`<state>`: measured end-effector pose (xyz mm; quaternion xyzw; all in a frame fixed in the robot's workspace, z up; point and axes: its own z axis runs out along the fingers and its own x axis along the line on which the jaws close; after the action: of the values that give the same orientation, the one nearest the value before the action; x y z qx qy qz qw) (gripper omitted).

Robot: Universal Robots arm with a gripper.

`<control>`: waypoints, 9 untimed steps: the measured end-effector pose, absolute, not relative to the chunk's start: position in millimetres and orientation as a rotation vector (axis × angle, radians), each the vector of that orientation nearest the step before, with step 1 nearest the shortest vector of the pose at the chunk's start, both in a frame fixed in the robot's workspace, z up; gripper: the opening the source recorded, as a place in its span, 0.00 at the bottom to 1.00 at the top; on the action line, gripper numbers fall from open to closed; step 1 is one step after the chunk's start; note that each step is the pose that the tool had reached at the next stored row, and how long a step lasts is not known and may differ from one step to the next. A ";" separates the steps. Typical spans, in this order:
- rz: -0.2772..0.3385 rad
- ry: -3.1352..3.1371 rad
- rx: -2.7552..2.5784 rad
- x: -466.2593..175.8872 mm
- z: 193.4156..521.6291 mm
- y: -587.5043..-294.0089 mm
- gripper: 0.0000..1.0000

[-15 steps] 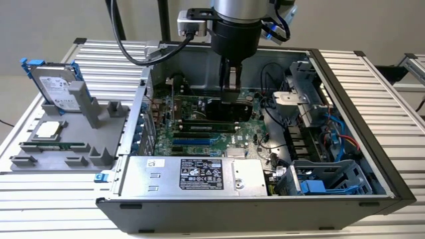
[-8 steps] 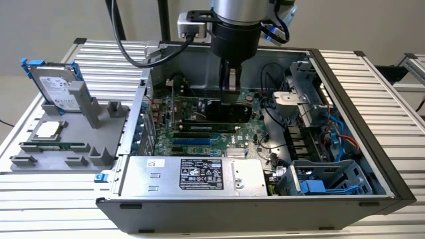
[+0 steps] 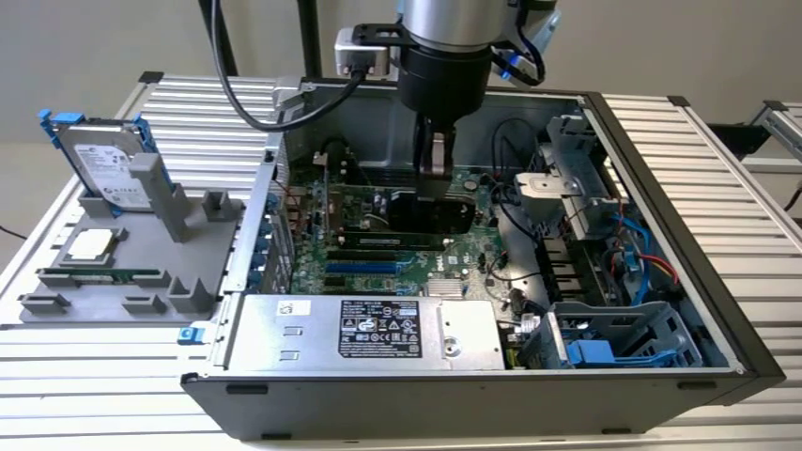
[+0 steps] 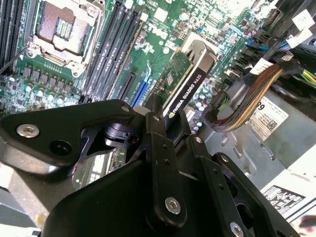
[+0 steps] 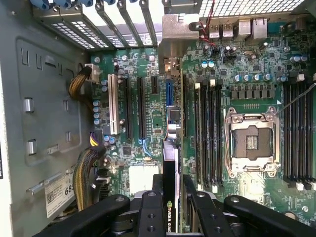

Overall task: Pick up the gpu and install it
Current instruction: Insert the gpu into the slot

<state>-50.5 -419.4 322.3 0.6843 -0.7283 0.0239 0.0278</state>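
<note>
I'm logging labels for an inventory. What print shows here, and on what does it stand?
White lettering on the black cooler edge of the green-board gpu, clamped in the black gripper: left unquoted.
White sticker on the silver power supply box: too small to read.
Label on the grey hard drive with blue frame: too small.

The computer case (image 3: 501, 376) is lying open on the worktop (image 3: 752, 188), the holder tray (image 3: 75, 282) sitting at the exterior view's left. The gpu (image 3: 433, 211) is standing on edge over the motherboard (image 3: 376, 254), gripper (image 3: 434, 174) directly above.
</note>
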 end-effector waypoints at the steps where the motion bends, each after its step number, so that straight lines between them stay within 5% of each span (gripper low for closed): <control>1: 0.074 -2.248 2.112 -50.5 322.0 -419.4 0.00; 9: 0.079 -2.246 2.110 -50.5 319.2 -419.4 0.00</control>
<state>-50.5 -419.4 319.2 0.6842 -0.7282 0.0256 0.0294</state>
